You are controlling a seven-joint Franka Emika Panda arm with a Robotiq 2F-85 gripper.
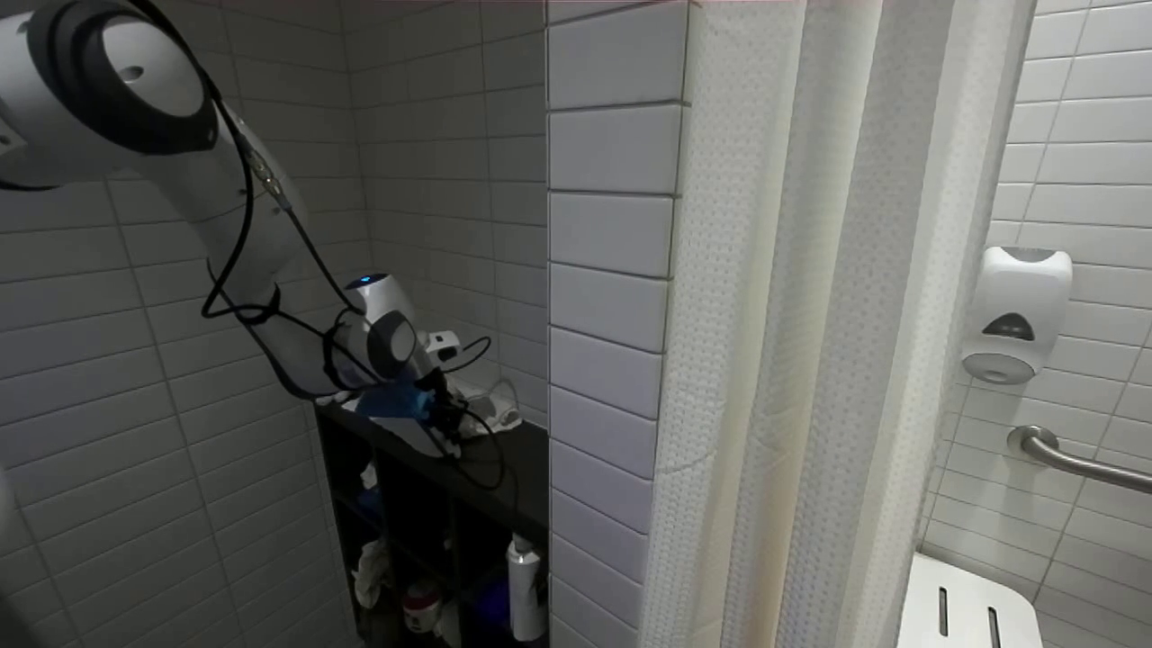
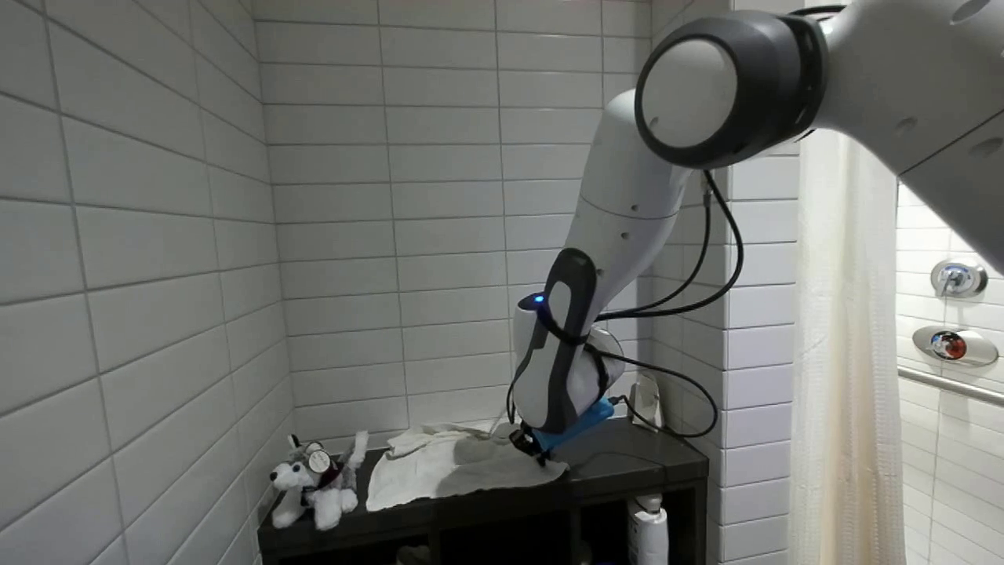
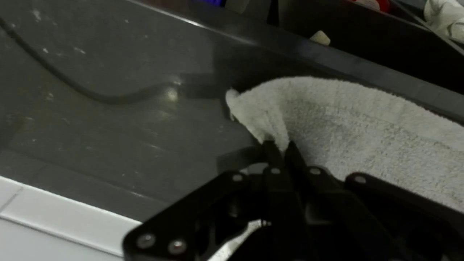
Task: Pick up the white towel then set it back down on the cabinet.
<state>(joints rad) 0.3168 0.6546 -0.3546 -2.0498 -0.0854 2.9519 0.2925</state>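
Note:
The white towel (image 2: 431, 471) lies spread over the dark cabinet (image 2: 627, 455) top in an exterior view. It also shows in the wrist view (image 3: 380, 137), and is partly hidden by the arm in an exterior view (image 1: 409, 434). My gripper (image 3: 279, 146) points down at the towel's edge. Its fingers are nearly together, with a pinched fold of towel between the tips. The gripper (image 2: 535, 451) sits at the towel's right end in an exterior view, low over the cabinet top. The rest of the towel appears to rest on the cabinet.
A grey and white stuffed dog (image 2: 314, 486) sits at the cabinet's left end. A white object (image 2: 646, 402) stands at the back right corner. Tiled walls (image 2: 447, 235) enclose the cabinet. A white bottle (image 1: 526, 589) and other items are in the cubbies below. A curtain (image 1: 810, 360) hangs alongside.

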